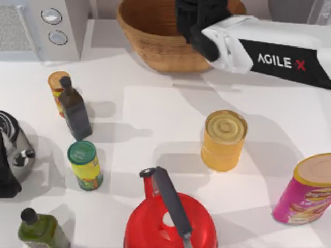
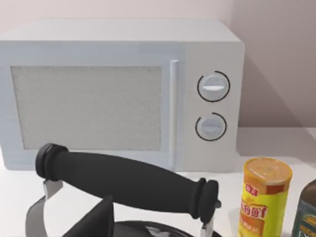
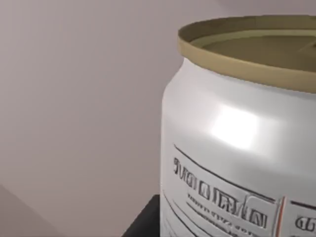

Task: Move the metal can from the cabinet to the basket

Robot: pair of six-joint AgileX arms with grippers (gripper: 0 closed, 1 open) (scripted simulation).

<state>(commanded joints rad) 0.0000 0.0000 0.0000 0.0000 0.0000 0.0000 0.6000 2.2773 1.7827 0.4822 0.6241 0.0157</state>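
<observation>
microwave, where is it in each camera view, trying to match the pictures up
Top view: the microwave is at the table's far left corner, its two knobs showing.
Left wrist view: the microwave stands straight ahead, behind the black kettle handle.
Right wrist view: this one has the metal can close up against a plain wall.
Shared landmark: the yellow snack can, on the table near the microwave's knob side.

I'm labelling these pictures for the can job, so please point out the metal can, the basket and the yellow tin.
metal can [image 3: 232, 148]: right wrist view, on its silver side wall above the print.
basket [image 1: 150, 49]: top view, on its woven outer wall.
yellow tin [image 1: 225, 127]: top view, on its ribbed lid.
</observation>
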